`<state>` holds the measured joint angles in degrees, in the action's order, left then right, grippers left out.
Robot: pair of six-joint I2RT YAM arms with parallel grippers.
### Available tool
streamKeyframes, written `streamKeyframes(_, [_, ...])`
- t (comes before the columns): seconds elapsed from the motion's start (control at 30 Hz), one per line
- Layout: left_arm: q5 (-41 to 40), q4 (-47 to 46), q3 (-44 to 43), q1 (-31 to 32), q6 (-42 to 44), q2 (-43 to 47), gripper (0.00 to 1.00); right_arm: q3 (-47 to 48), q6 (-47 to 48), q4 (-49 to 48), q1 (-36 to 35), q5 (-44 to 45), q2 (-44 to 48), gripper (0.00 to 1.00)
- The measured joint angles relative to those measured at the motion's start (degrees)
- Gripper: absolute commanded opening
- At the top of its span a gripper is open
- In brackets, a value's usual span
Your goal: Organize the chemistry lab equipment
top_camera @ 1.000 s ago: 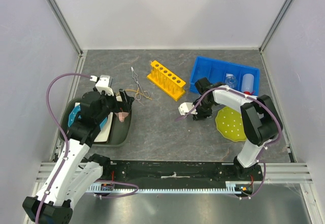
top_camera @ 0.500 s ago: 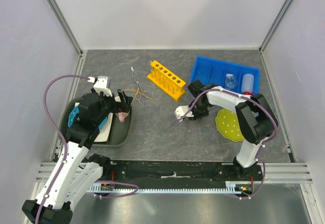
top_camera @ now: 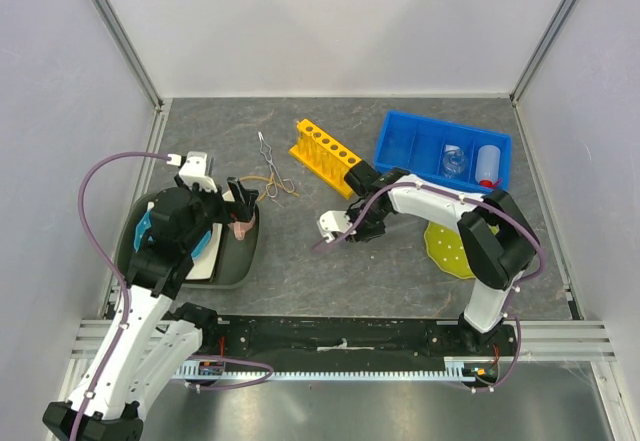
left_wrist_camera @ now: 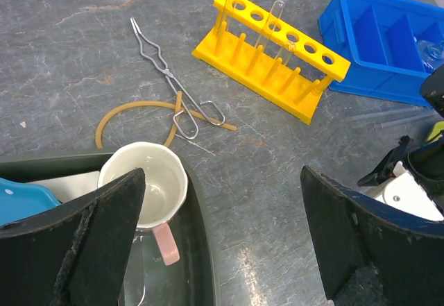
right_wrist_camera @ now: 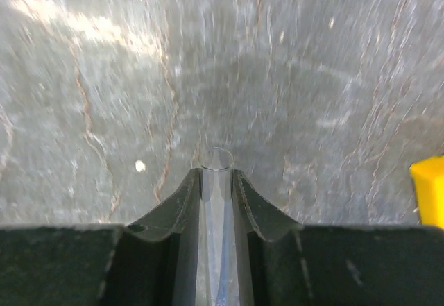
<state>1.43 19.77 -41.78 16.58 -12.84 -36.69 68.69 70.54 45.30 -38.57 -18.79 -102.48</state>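
One thin clear rod [right_wrist_camera: 216, 250] is pinched in the right gripper's [right_wrist_camera: 217, 179] narrow jaws, lengthwise along them; yellow holed rack [right_wrist_camera: 429, 189] lies just beyond; left gripper [left_wrist_camera: 220, 181] gapes wide, farther away.

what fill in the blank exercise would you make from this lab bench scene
1. The right gripper pinches a clear tube, while the left gripper stands ___.
2. The squeeze bottle and the glass flask lie in the ___ bin.
3. The metal tongs lie across the tan rubber loop, left of the ___ rack.
4. The cream mug has a ___ handle.

Missing words: open; blue; yellow; pink
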Motion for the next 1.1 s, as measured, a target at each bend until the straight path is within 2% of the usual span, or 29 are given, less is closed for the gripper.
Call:
streamKeyframes(0.27, [0.0, -0.6, 1.7, 0.0, 0.0, 3.4, 1.0, 7.5, -9.3, 1.7, -5.4, -5.8, 0.3, 0.2])
streamKeyframes(0.4, [0.0, -1.4, 3.0, 0.0, -0.1, 6.8, 1.0, 13.2, -14.4, 2.2, -5.3, -9.9, 1.3, 0.2])
streamKeyframes(0.57, [0.9, -3.8, 4.1, 0.0, -0.3, 10.1, 1.0, 15.4, -21.1, 2.3, -4.3, -16.2, 4.1, 0.2])
streamKeyframes(0.7, [6.3, -6.9, 6.7, 0.0, -2.4, 13.3, 0.99, 15.9, -29.1, 0.6, -1.1, -22.4, 6.4, 0.2])
streamKeyframes(0.77, [10.5, -8.6, 8.3, 0.0, -4.3, 14.3, 0.94, 15.9, -33.9, -1.8, 2.0, -25.5, 7.6, 0.2])
streamKeyframes(0.8, [13.9, -10.0, 9.4, 0.0, -5.6, 14.5, 0.88, 15.9, -36.4, -3.0, 3.3, -26.6, 8.2, 0.2])
streamKeyframes(0.93, [27.0, -18.8, 12.7, 1.2, -12.8, 9.8, 0.86, 13.2, -52.1, -15.0, 9.3, -32.5, 11.5, 0.2])
streamKeyframes(1.0, [29.2, -22.6, 13.4, 5.8, -15.2, 4.4, 0.88, 8.6, -62.2, -23.6, 11.3, -34.7, 14.1, 0.2])
streamKeyframes(1.1, [27.9, -25.6, 13.6, 17.3, -15.8, -2.1, 0.88, 1.4, -76.8, -36.1, 13.3, -37.1, 16.9, 0.21])
